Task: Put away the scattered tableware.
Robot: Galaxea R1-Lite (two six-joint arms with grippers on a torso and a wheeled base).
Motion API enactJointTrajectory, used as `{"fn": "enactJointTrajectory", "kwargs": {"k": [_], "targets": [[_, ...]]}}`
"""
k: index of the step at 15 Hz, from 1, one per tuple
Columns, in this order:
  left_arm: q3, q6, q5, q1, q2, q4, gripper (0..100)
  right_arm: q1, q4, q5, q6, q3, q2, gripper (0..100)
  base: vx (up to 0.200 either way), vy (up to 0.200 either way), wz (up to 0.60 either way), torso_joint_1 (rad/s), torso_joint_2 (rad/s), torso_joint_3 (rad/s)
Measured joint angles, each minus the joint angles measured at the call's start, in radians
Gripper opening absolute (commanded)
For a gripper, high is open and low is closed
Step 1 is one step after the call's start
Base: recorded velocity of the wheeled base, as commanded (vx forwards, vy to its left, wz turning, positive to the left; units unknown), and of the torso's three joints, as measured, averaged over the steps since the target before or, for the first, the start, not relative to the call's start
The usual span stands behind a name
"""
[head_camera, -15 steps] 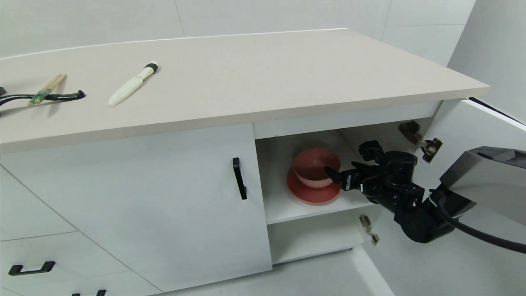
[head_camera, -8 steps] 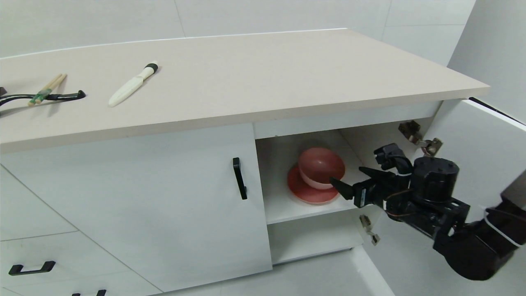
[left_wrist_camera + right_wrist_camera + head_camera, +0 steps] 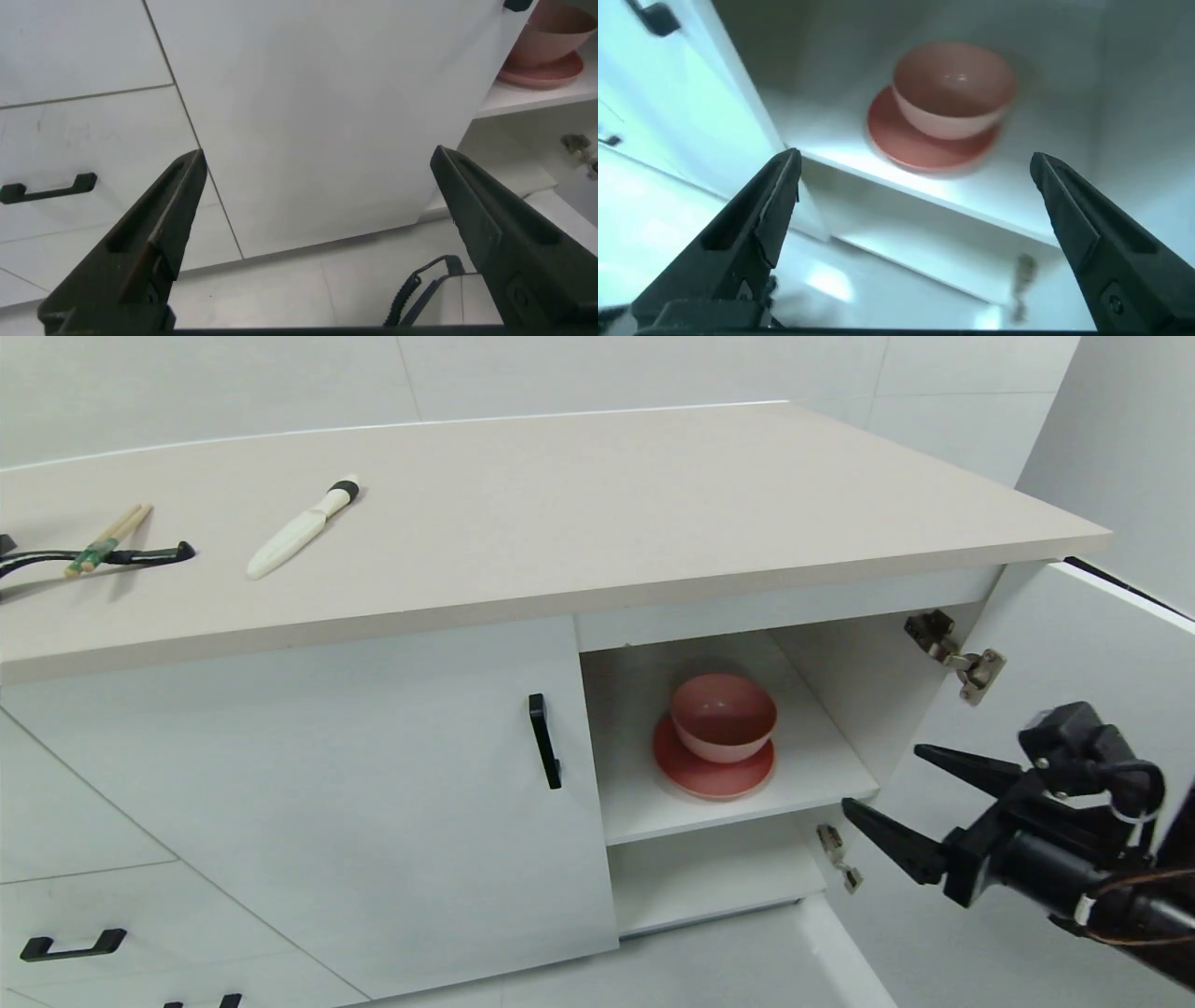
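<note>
Hanging spread apart at 4 o'clock of the bowl (image 3: 724,714), the right gripper (image 3: 882,776) could easily be snagged on the lower hinge (image 3: 837,861).

A kitchen: white tiled wall (image 3: 560,373), beige countertop (image 3: 579,513), white cabinets (image 3: 308,784) with black handles (image 3: 544,741).

Pink bowl (image 3: 724,714) sits on the red plate (image 3: 709,778) and covers its middle, so only the rim peeks out. That thin black thing (image 3: 140,556) by the chopsticks (image 3: 107,536) runs off the head view's left edge, honestly can't tell what it is. Left wrist view clips the bowl too.
</note>
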Motion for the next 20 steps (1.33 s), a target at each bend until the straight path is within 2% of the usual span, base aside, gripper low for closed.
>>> {"fn": "enactJointTrajectory", "kwargs": {"k": [3, 5, 13, 17, 20], "targets": [[0.000, 0.000, 0.000, 0.000, 0.000, 0.000, 100, -0.075, 0.004, 0.020, -0.021, 0.134, -0.153, 100, 0.000, 0.000, 0.00, 0.000, 0.00, 0.000], [0.000, 0.001, 0.000, 0.000, 0.000, 0.000, 100, -0.116, 0.032, 0.023, -0.024, 0.179, -0.242, 100, 0.000, 0.000, 0.00, 0.000, 0.00, 0.000], [0.000, 0.005, 0.001, 0.000, 0.000, 0.002, 100, -0.198, 0.269, 0.021, -0.026, 0.196, -0.490, 100, -0.200, 0.000, 0.00, 0.004, 0.00, 0.001], [0.000, 0.005, 0.001, 0.000, 0.000, 0.002, 100, -0.288, 0.545, 0.014, -0.022, 0.197, -0.719, 100, -0.200, 0.000, 0.00, -0.004, 0.00, 0.000], [0.000, 0.003, 0.001, 0.000, 0.000, 0.002, 100, -0.358, 0.798, 0.013, -0.001, 0.197, -0.964, 100, 0.000, 0.000, 0.00, 0.000, 0.00, 0.000]]}}
